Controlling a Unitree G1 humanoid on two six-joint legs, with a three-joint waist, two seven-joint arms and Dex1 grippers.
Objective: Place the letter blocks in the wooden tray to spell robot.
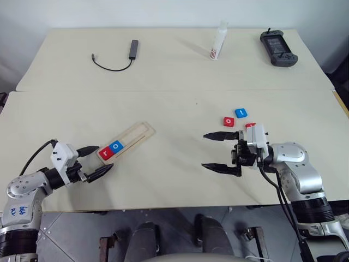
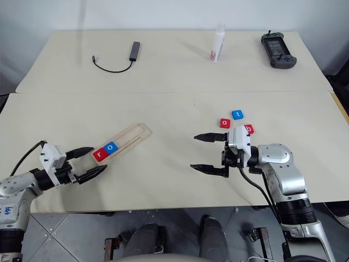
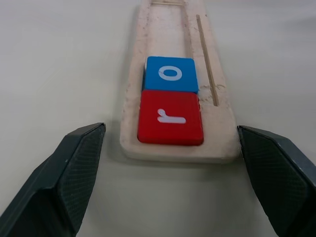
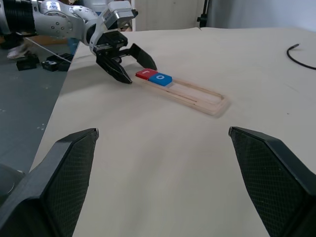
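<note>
The wooden tray (image 1: 133,135) lies at an angle on the table's left half. At its near end sit a red "r" block (image 3: 170,117) and, next to it, a blue "o" block (image 3: 171,74). My left gripper (image 1: 102,158) is open, its fingers on either side of that near end without touching it. On the right half lie a loose red block (image 1: 228,121), a blue block (image 1: 240,113) and a second red block (image 2: 248,129) half hidden behind my right hand. My right gripper (image 1: 204,150) stands wide open and empty, pointing left, just on the near side of these blocks.
At the back of the table are a black cable with an adapter (image 1: 122,57), a white bottle (image 1: 219,41) and a black controller (image 1: 278,48). A seam (image 1: 163,90) joins the two tabletops. The front edge (image 1: 163,207) runs close to the near side of both grippers.
</note>
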